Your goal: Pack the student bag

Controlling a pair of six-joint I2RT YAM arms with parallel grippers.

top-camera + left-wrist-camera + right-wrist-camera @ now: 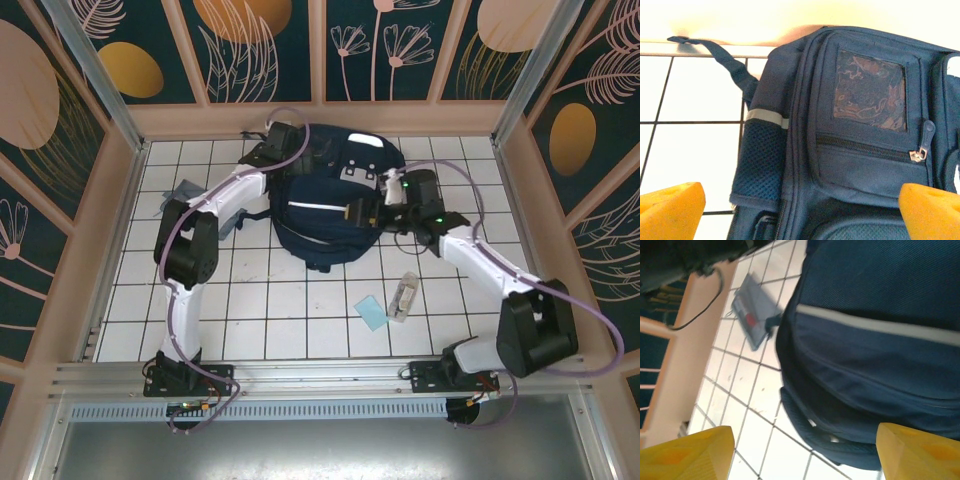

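- Lying nearest: blue card and clear case, side by side.
- student bag is laid flat toward the far wall.
- right gripper is held open over its right side, empty.
- left gripper is spread wide at its far-left corner, empty.

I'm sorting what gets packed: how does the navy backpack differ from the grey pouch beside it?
The student bag is navy and bulky; the pouch is grey and flat. The bag is far larger than the pouch. The bag carries pale stripes; the pouch shows a small red mark. Both lie on the white tiled table.
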